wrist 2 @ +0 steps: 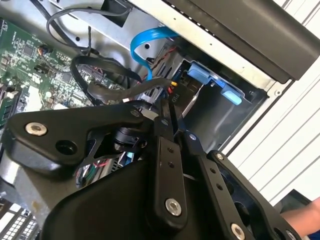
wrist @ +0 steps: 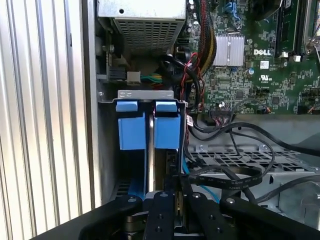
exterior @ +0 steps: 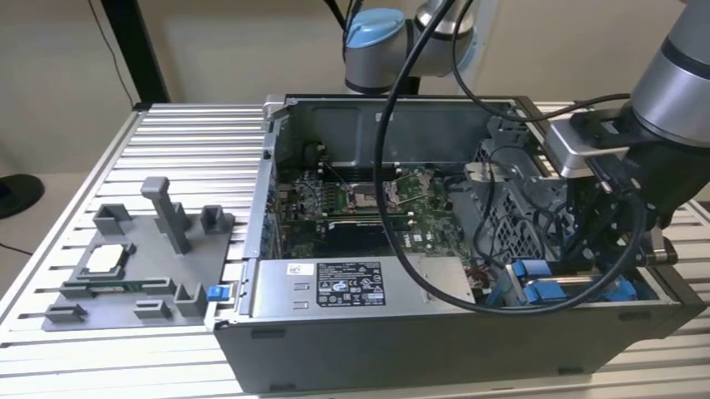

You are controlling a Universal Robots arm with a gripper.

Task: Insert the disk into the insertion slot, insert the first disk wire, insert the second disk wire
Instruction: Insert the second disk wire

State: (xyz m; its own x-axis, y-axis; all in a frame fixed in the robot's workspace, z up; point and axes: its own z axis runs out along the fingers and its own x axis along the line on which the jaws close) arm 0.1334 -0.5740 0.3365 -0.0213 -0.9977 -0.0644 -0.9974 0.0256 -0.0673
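The insertion slot (wrist: 145, 94) is a grey bay in the case corner at the exterior view's right (exterior: 577, 287). Two bright blue carrier pieces (wrist: 166, 131) sit in it side by side, with a thin silver edge (wrist: 150, 155) between them that I take for the disk. My gripper (wrist 2: 170, 112) hangs just in front of the bay (wrist 2: 220, 107), fingers (wrist: 161, 215) pressed together on the black plug of a disk wire (wrist 2: 150, 86). The plug's tip with red and orange leads points at the bay. A light blue flat wire (wrist 2: 150, 37) loops nearby. In the exterior view the gripper (exterior: 608, 249) is down inside the case.
The grey labelled power supply box (exterior: 349, 287) lies along the case front, with the green motherboard (exterior: 367, 199) behind it. A perforated cage (exterior: 516, 208) and loose black cables (wrist: 235, 172) crowd the gripper. A grey fixture (exterior: 133, 266) sits on the slatted table. Part of a person's hand (wrist 2: 305, 220) shows.
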